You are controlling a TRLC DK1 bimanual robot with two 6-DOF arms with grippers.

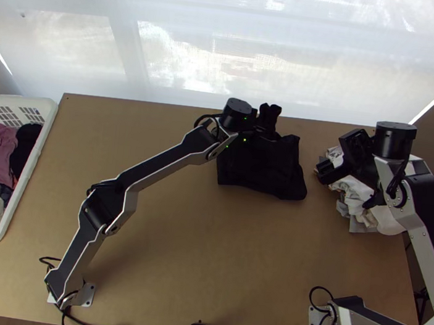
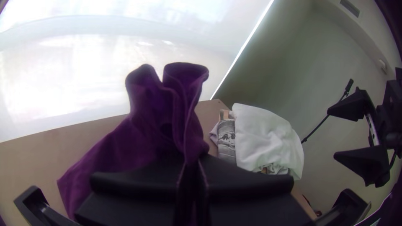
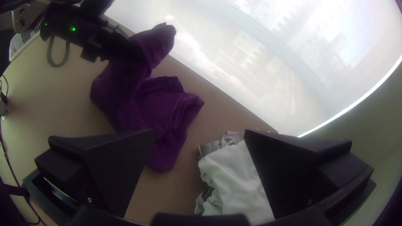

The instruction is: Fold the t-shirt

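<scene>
1. Apparently the folding is at an early stage: the t-shirt [image 1: 262,170] lies on the far part of the counter [image 1: 164,250], a little right of the middle, partly gathered up and partly resting on the wood.

2. The left gripper [image 2: 192,169] is closed on the cloth, with a pinched, doubled section standing up past its fingers. Which part of the garment that is, hem, sleeve or collar, I cannot tell.

3. The rest of the t-shirt spreads toward the near side and the right in a rumpled shape with uneven corners. Some layers overlap, but I see no clean crease that I would count as a finished fold.

4. The right gripper [image 3: 200,133] is open with no cloth between its fingers, near the pile of clothes [image 1: 361,205] at the right of the counter.

5. What is left, as I judge it, is most of the job: lay the held section down, flatten the body, bring the sides and sleeves in, then fold it to a neat packet. The free gripper could take another edge to help square it up.

6. At the far left, the white basket [image 1: 42,144] holds more garments, apart from the t-shirt.
</scene>
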